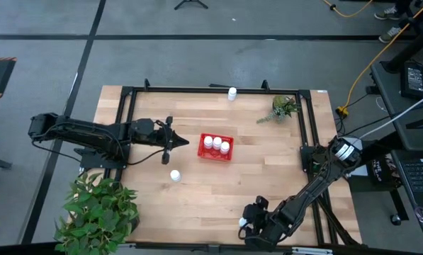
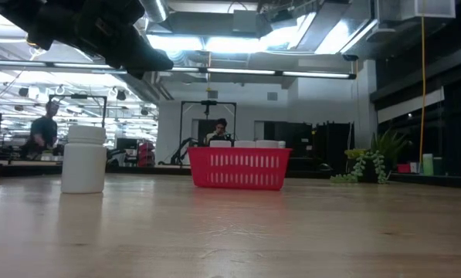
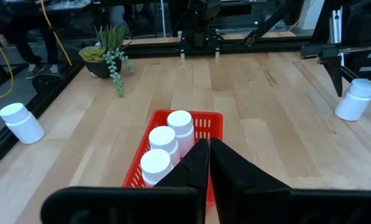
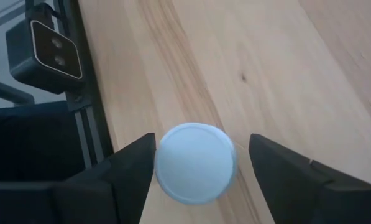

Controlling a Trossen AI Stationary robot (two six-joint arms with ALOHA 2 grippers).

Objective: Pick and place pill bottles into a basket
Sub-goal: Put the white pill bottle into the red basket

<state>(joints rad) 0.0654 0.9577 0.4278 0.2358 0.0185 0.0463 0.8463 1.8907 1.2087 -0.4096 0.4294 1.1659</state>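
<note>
The red basket (image 1: 217,147) sits mid-table with three pill bottles (image 1: 217,144) inside; the left gripper (image 1: 181,142), fingers together, is just beside it; the right gripper (image 4: 196,163), fingers apart, sits around a bottle (image 4: 196,163) at the table's near edge.

A light wood tabletop (image 1: 218,188) in a large open workshop.

Black metal rails (image 1: 197,90) frame the tabletop, which stands on a grey floor (image 1: 48,35) crossed by dark lines. A leafy potted plant (image 1: 98,212) sits at one corner; a small trailing plant (image 1: 282,108) stands near the far rail. A yellow cable (image 1: 360,78) runs across the floor toward a side desk with a laptop (image 1: 416,170). Strip lights (image 2: 245,72) and ducting hang from the ceiling, and people (image 2: 43,133) sit at benches beyond.
</note>
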